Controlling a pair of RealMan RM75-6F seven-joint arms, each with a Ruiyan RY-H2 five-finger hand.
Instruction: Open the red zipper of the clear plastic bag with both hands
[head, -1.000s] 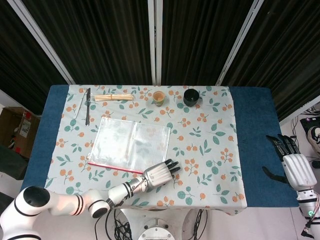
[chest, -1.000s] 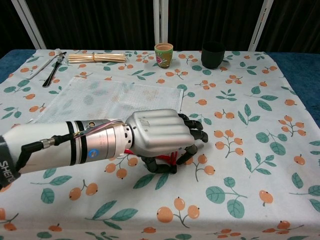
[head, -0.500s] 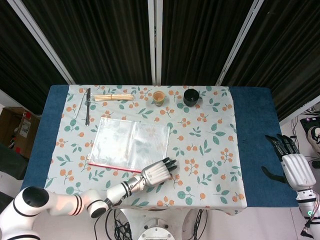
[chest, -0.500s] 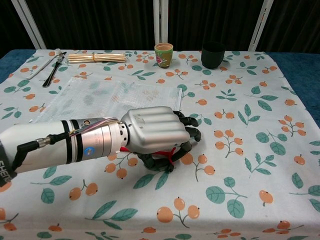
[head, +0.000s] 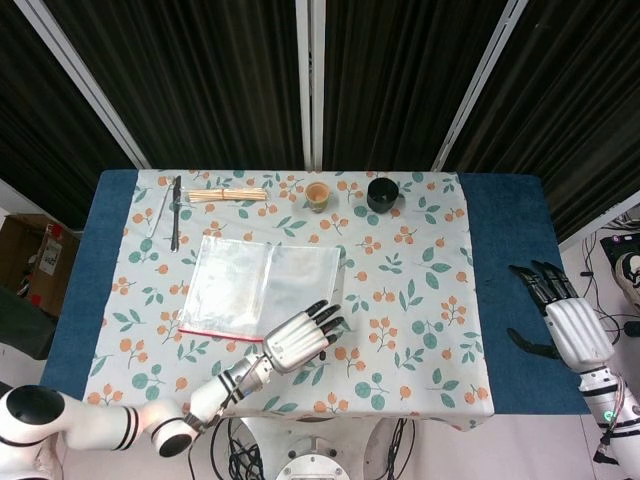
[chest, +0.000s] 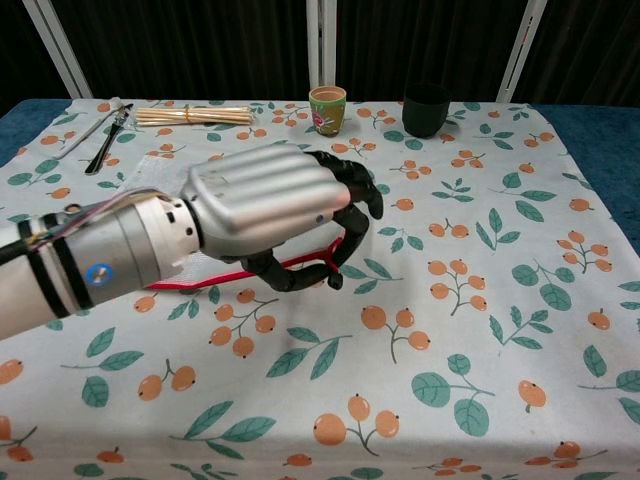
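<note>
Setting: my staged test bench. Floral tablecloth (head: 420, 300) on blue table (head: 510, 260), black curtains (head: 200, 70), cardboard box (head: 35, 255) beside.

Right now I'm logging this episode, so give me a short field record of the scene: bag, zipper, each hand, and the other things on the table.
bag: clear plastic bag on the floral tablecloth, near corner lifted
zipper: red zipper along the bag's near edge
left hand: left hand pinches the zipper's red end, raised off the cloth
right hand: right hand open, over the table's right edge, touching nothing
far edge: patterned small cup, black cup, bundle of wooden sticks
</note>
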